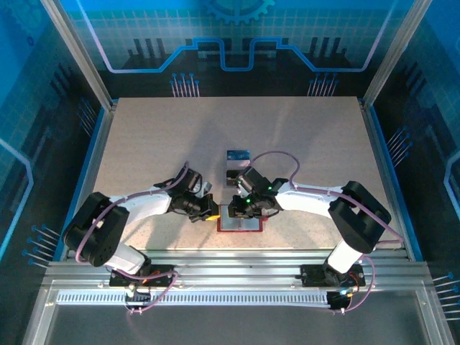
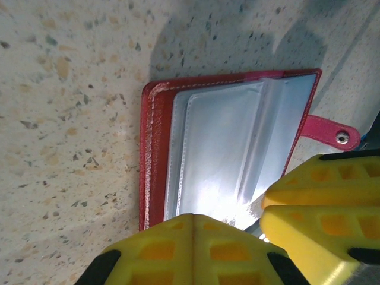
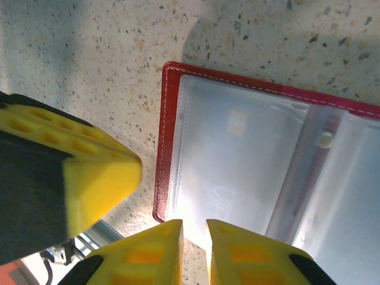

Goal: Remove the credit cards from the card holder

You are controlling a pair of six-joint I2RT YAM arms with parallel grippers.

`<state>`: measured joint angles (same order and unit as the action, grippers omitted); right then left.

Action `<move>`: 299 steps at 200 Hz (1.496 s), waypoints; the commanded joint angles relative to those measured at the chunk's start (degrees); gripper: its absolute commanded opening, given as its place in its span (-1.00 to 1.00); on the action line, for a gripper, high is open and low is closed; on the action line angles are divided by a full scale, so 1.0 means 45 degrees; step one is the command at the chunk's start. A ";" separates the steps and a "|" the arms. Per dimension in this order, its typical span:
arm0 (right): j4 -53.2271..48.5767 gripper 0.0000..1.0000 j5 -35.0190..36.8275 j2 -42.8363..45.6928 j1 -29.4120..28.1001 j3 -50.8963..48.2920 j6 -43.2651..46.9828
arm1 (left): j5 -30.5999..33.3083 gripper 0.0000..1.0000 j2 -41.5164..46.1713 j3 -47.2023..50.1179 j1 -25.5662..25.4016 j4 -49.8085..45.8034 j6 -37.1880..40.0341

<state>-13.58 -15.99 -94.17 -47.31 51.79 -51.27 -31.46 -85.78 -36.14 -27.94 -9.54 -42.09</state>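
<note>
Now the small red folding wallet (image 2: 155,148) lies open on the speckled table (image 2: 71,119), near its front edge. My left gripper (image 2: 193,224) is pressed together at the wallet's edge. My right gripper (image 3: 194,230) is nearly closed there; I cannot tell if it pinches anything.

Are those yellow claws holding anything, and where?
Left tool is shut at the edge of the open red folding wallet, nothing seen in it. Right tool is almost closed at the edge of a pale pocket; whether it pinches that cannot be told.
</note>
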 commanded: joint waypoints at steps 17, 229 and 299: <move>0.0903 -0.65 -0.0428 -0.0398 -0.0209 -0.0142 -0.0573 | -0.0542 -0.93 -0.0564 0.0219 -0.0218 0.0459 -0.0257; 0.1365 -0.77 -0.0937 -0.1750 -0.0413 0.0374 -0.0763 | -0.0238 -0.98 -0.0958 0.0434 -0.0270 -0.0028 0.0089; 0.0383 -0.77 -0.0167 -0.1313 -0.0463 0.0161 -0.0525 | -0.0157 -0.98 -0.0986 0.0580 -0.0264 0.0020 0.0114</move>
<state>-8.47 -18.65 -101.21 -48.49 52.21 -54.00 -31.83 -89.43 -34.74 -28.80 -8.54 -42.06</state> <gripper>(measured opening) 0.115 0.040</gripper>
